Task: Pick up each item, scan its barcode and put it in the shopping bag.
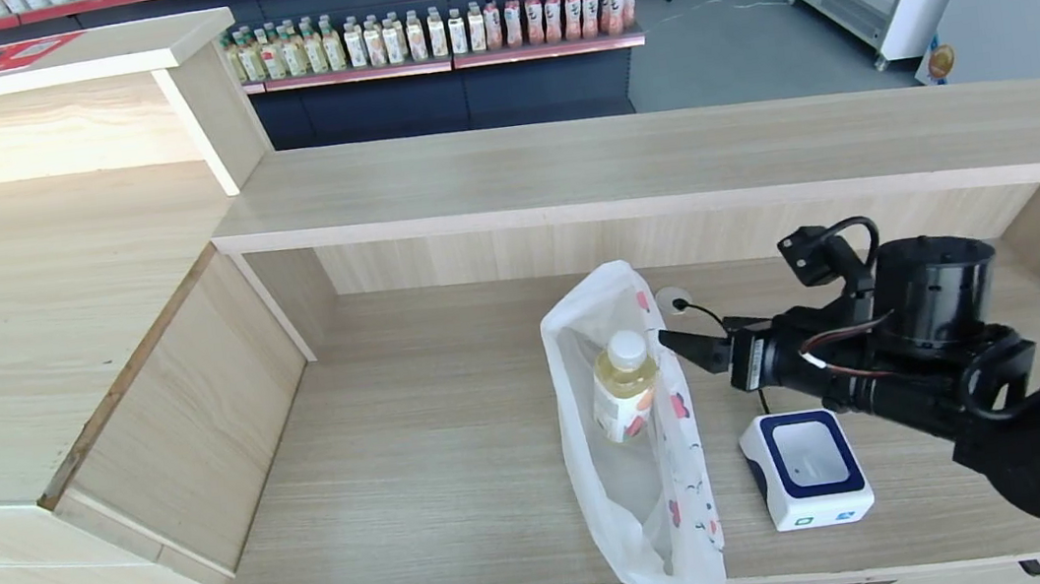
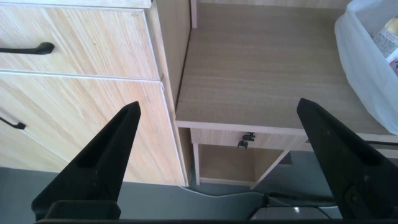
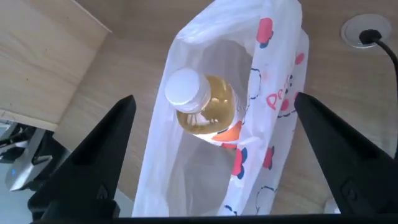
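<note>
The bottle (image 1: pixel 626 383) stands upright inside the shopping bag (image 1: pixel 647 515), mid-frame on the worktop (image 1: pixel 422 463), so bagging looks done. The right end effector (image 1: pixel 680 340), spread and empty, hovers beside the bag's mouth. The left end effector (image 2: pixel 219 106), also spread, hangs clear of the work.

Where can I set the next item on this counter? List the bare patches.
Widest bare patch: the light wooden counter between its left side wall and the white plastic shopping bag. Crowded right of the bag: white-and-blue barcode scanner, its black cable, and the right gripper.
</note>
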Controlling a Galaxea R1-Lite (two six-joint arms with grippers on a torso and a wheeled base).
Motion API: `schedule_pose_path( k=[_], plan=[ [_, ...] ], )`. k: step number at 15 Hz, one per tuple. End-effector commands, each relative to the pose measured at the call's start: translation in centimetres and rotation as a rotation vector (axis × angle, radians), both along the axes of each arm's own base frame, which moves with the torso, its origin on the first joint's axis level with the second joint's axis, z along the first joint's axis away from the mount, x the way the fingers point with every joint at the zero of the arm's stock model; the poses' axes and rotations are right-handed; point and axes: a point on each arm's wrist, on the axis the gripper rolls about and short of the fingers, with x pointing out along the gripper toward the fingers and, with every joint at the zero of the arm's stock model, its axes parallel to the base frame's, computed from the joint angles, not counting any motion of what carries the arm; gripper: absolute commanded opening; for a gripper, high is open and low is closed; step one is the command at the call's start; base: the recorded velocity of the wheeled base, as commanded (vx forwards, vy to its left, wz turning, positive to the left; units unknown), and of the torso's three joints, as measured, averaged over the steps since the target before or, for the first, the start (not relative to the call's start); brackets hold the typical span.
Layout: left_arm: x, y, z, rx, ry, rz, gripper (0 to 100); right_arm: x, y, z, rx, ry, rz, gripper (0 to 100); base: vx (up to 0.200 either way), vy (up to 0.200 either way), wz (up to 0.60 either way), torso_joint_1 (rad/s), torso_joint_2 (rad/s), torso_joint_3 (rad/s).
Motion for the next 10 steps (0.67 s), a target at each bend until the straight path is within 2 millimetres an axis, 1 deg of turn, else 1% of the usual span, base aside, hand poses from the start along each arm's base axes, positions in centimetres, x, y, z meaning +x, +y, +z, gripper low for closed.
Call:
schedule_pose_path(
  k=[1, 3, 4, 5, 8, 10],
  plan=[
    [0.0, 0.0, 0.0, 0.0, 0.0, 0.0, 100, -6.9, -4.3, 4.3, -0.014, -0.033, -0.126, 100, 0.0, 0.0, 0.0, 0.0, 0.0, 0.0],
    [0.0, 0.0, 0.0, 0.0, 0.0, 0.0, 100, -10.6, -7.0, 5.1, -0.11, -0.047, -0.238, 100, 0.0, 0.0, 0.0, 0.0, 0.0, 0.0],
    [0.0, 0.0, 0.0, 0.0, 0.0, 0.0, 100, -11.6, -7.5, 5.3, -0.122, -0.044, -0.273, 100, 0.0, 0.0, 0.0, 0.0, 0.0, 0.0],
    [0.0, 0.0, 0.0, 0.0, 0.0, 0.0, 100, -13.6, -8.2, 5.6, -0.131, -0.04, -0.318, 100, 0.0, 0.0, 0.0, 0.0, 0.0, 0.0],
    [0.0, 0.0, 0.0, 0.0, 0.0, 0.0, 100, -16.9, -9.0, 5.8, -0.147, -0.004, -0.33, 100, 0.0, 0.0, 0.0, 0.0, 0.0, 0.0],
    [0.0, 0.0, 0.0, 0.0, 0.0, 0.0, 100, -17.9, -9.3, 5.9, -0.15, -0.003, -0.332, 100, 0.0, 0.0, 0.0, 0.0, 0.0, 0.0]
  ],
)
